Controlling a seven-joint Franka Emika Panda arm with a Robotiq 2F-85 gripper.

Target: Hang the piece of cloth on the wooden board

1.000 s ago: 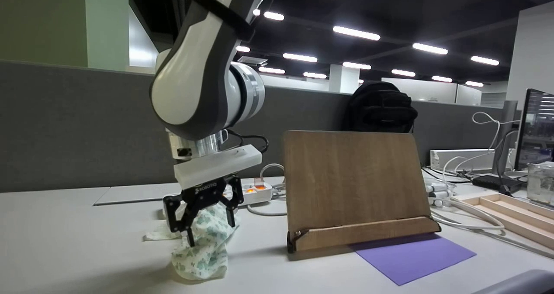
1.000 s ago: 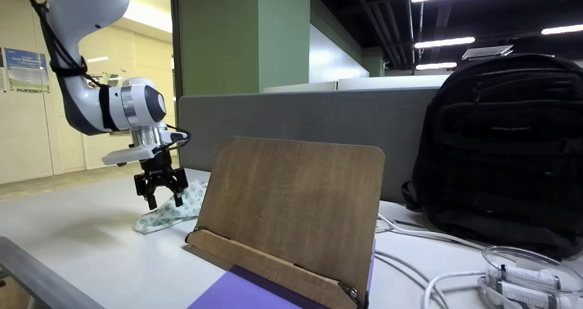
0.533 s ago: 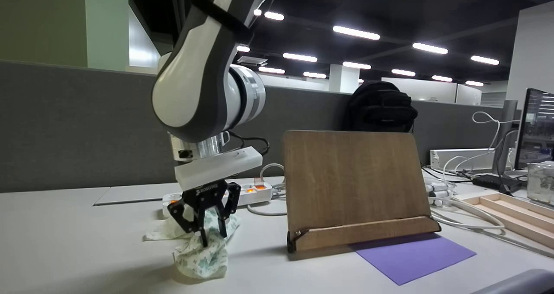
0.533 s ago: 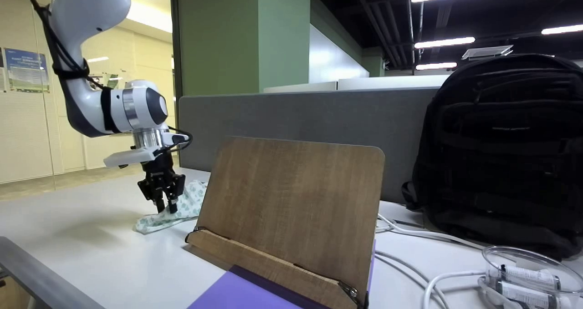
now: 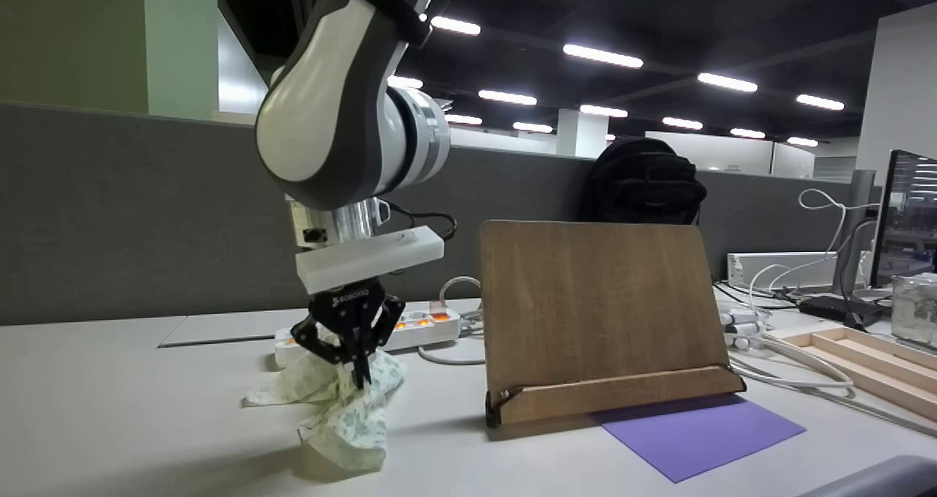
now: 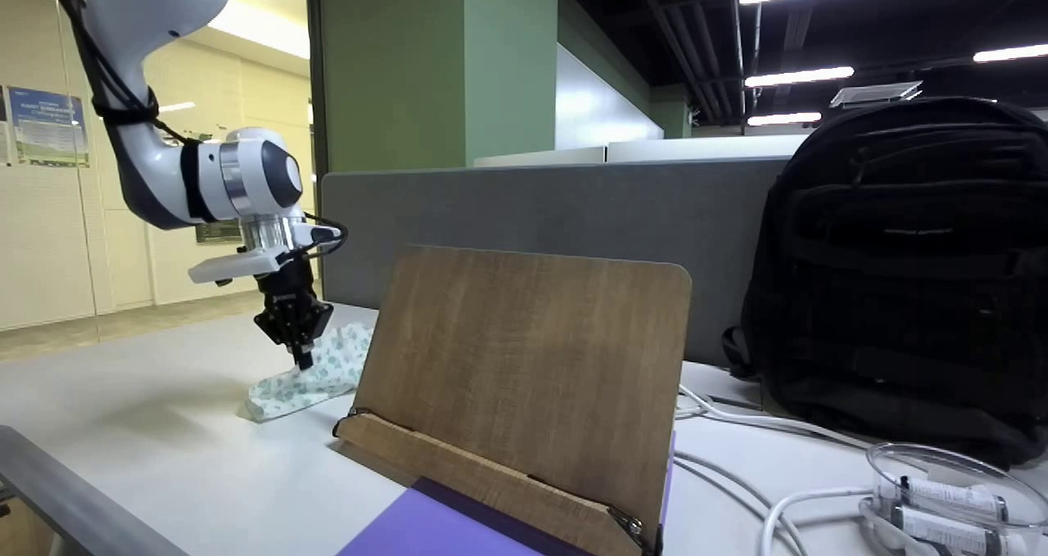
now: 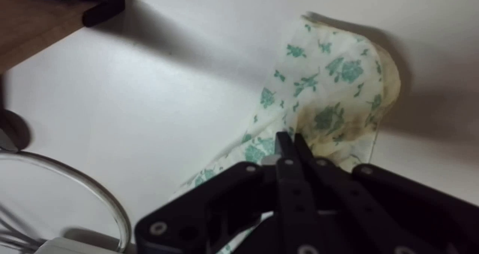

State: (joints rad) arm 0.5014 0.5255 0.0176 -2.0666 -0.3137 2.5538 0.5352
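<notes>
My hand (image 7: pixel 291 135): fingers together at the tips, clamped, I judge, on a fold of the cloth (image 7: pixel 329 74); in the wrist view the fabric creases right up to them, and in both exterior views it peaks just there. Cloth is white, green floral print, crumpled, one flap spread ahead of the fingertips, another part trailing beneath the hand to the table (image 5: pixel 132 402). I cannot tell whether the flap's far end touches down. Behind the cloth in an exterior view: white power strip (image 5: pixel 421 334); contact between the two unclear. Further out: wooden board (image 5: pixel 604 303), leaning back, no cloth on it. A purple sheet (image 5: pixel 699 438) juts from under the board's foot.

Step under way: the pick-up, by my reading; grasp made, hanging not yet done. Next I need to raise the cloth straight up until its trailing end would pass above the board's top edge, carry it across, and lay it over that edge, some fabric on either side, before releasing. Going too low, I would likely drag cloth into the board and shift it.
</notes>
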